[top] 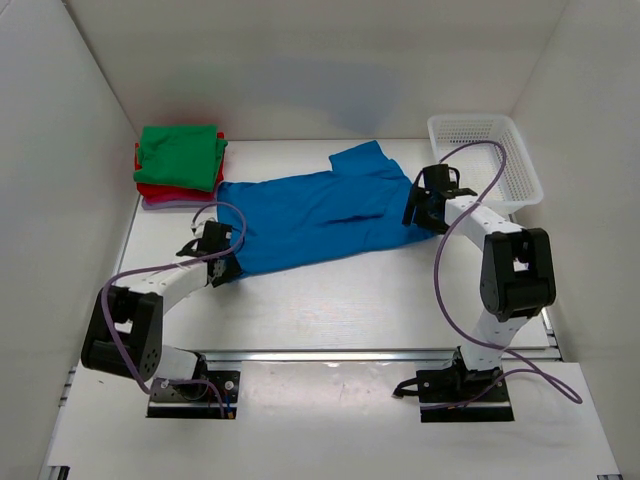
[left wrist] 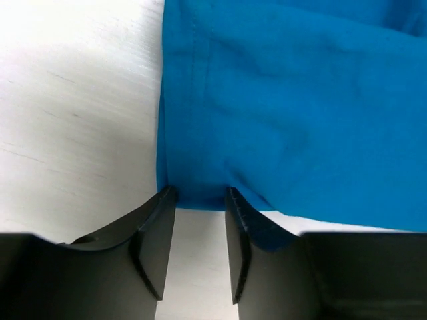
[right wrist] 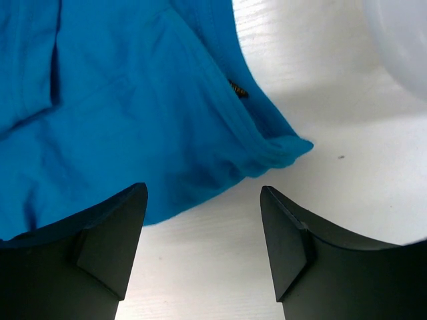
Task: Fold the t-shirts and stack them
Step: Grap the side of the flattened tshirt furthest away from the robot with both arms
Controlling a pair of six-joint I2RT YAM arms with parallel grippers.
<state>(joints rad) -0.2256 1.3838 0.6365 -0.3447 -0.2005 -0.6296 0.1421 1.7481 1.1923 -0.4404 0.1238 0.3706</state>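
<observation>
**Container.** One white mesh basket stands upright at the far right corner of the desk. From above, its mesh floor and walls show plainly.

**T-shirts.** The blue t-shirt lies spread flat across the middle of the desk, slanting from near left to far right, with one sleeve pointing at the far wall. Its right end lies near the basket without touching it. A folded stack sits at the far left corner. The green t-shirt is on top, the red t-shirt is beneath it, and a pink t-shirt shows as an edge at the bottom.

**Left fingers**. They sit low at the blue shirt's near left corner. A narrow gap parts them, and bare desk shows through it. The hem's edge lies at their tips and nothing is pinched.

**Right fingers**. They are spread wide over the blue shirt's right edge. One finger is above cloth and the other above bare desk. They hold nothing.
</observation>
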